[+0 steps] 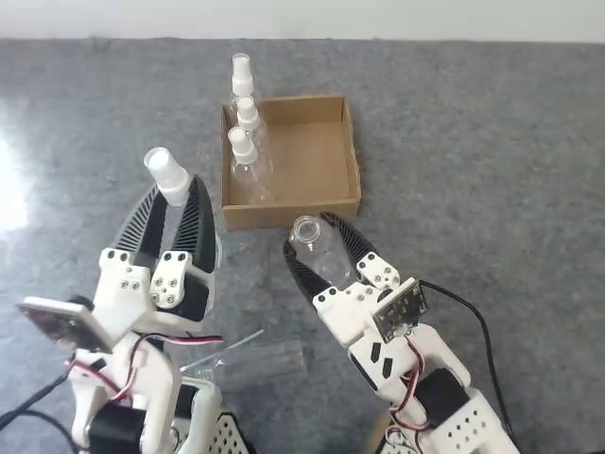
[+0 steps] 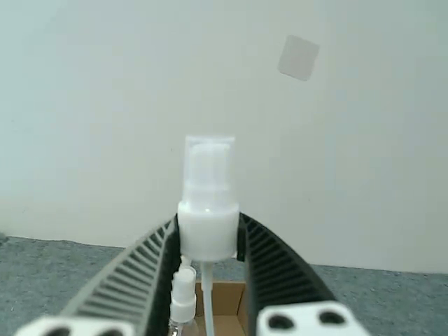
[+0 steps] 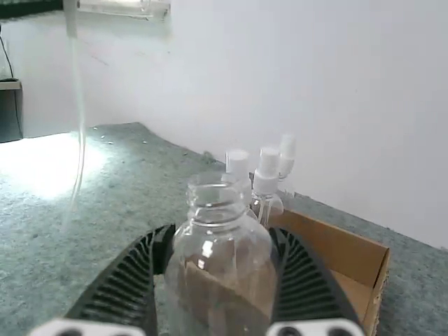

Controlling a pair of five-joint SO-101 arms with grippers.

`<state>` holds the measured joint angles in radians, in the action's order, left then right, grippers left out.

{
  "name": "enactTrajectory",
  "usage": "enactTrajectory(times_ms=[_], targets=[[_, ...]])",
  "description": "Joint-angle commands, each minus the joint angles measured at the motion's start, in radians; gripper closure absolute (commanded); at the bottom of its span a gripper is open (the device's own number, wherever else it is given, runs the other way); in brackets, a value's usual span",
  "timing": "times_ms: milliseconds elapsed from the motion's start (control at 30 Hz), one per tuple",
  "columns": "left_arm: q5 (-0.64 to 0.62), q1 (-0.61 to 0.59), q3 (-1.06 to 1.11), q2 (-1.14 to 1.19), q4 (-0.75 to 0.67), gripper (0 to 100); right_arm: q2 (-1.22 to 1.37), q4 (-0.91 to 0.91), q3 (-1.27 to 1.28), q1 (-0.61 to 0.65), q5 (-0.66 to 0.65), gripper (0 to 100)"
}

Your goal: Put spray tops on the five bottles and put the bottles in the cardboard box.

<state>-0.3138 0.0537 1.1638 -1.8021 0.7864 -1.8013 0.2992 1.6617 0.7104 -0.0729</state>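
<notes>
While the left claw is clenched on a white spray top held above the grey tabletop, the right claw grips an uncapped clear bottle just beside the cardboard box. Three capped bottles stand in a row along the box's left wall in the high view.

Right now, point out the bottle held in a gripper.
The open-necked bottle clamped in the right gripper; the three capped bottles stand at the cardboard box.
</notes>
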Motion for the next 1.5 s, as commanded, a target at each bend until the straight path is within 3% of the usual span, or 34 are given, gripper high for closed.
enactTrajectory(times_ms=[0,200,400,1067,1467], targets=[[-0.011,-0.006,-0.025,-0.02,-0.038,99,-0.01,0.016,0.02,0.01,-0.008,97.9],[-0.011,-0.006,-0.03,-0.02,-0.055,99,-0.01,0.024,0.02,0.01,0.132,97.9],[-0.018,-0.006,-0.042,-0.02,-0.103,99,-0.008,0.05,0.02,0.025,0.133,97.9],[-0.226,-0.002,-0.113,-0.02,-0.137,99,-0.008,0.094,0.02,0.156,0.13,97.9],[-0.236,0.005,-0.136,-0.02,-0.135,99,-0.008,0.114,0.02,0.202,0.13,97.9]])
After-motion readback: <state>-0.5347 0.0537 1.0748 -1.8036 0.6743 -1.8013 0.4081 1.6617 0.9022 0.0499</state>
